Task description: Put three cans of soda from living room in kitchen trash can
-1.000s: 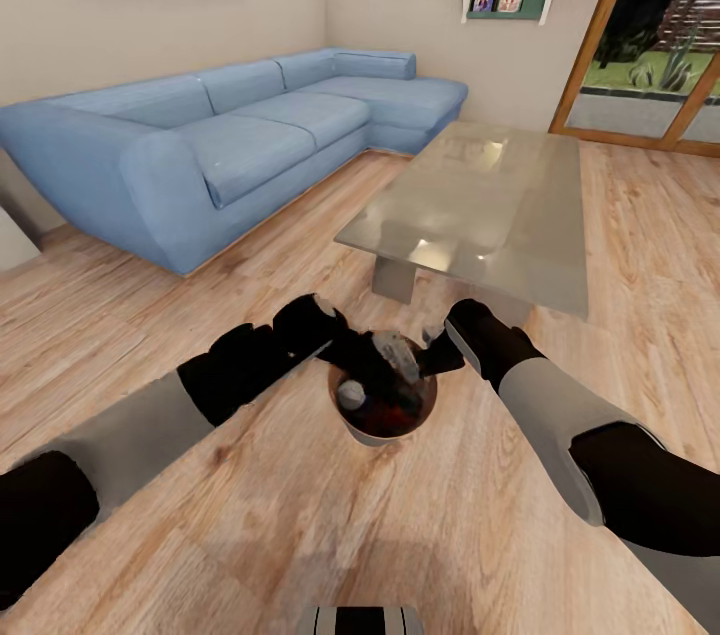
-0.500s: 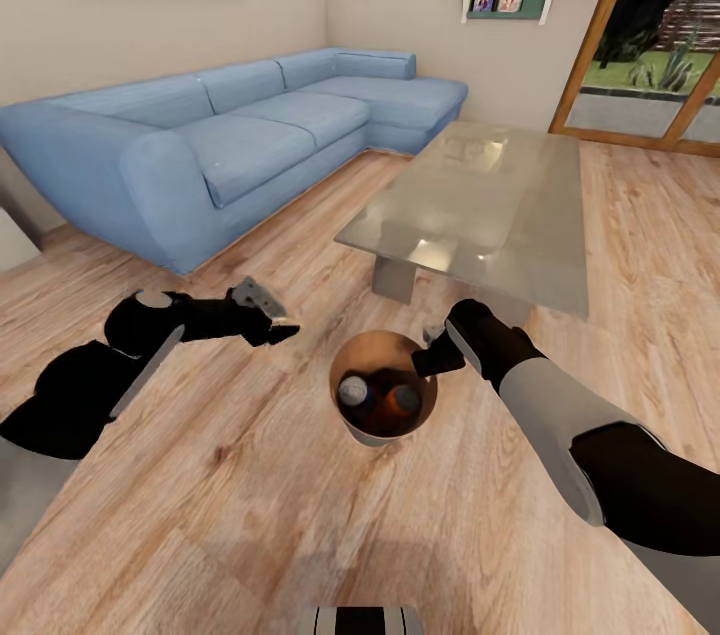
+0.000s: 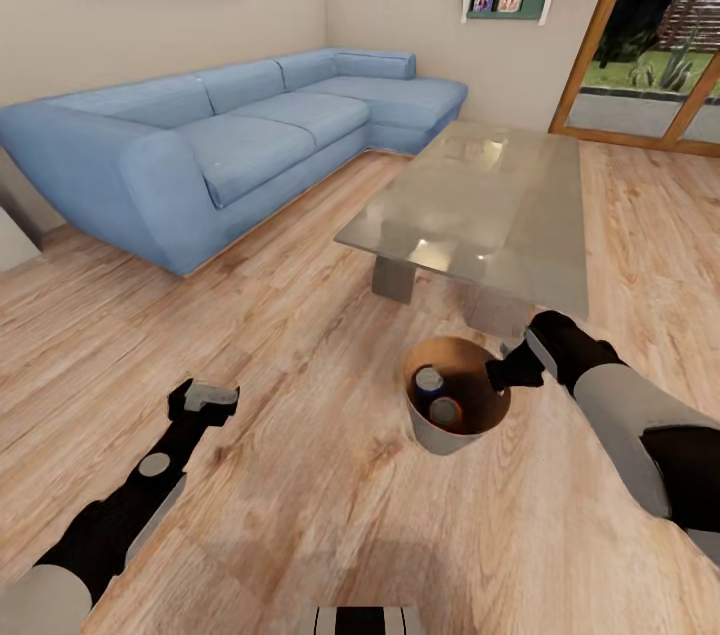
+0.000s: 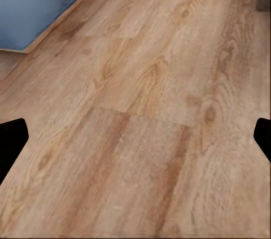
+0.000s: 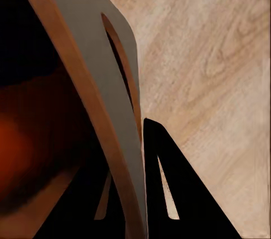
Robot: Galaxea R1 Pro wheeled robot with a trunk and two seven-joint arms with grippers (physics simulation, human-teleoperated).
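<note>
**Bin held by its rim, cans inside, kitchen not reached**

We are in the living room. The bin [image 3: 455, 405] hangs above the wood floor [image 3: 300, 475] at about 4 o'clock from the middle of the head view, just in front of the near corner of the glass table [image 3: 490, 205]. Inside it we see two grey can tops [image 3: 437, 395]; a third can we cannot make out, so we do not count it.

Our right gripper [image 3: 505, 373] sits at the bin's rim on the 3 o'clock side. In the right wrist view the bin wall [image 5: 101, 81] passes between the two fingers [image 5: 164, 188], one inside and one outside, so we judge that the pincer is clamped on the rim. This hold makes sense: the rim is thin enough to pinch, and the bin can travel upright with the cans in it.

Our left gripper [image 3: 205, 397] hangs low at 8 o'clock, well apart from the bin. Its fingertips [image 4: 12, 137] stand at the two edges of the left wrist view with bare floor between, so it is apart and holds nothing.

The blue sofa [image 3: 200, 145] lies at 10 o'clock.
</note>
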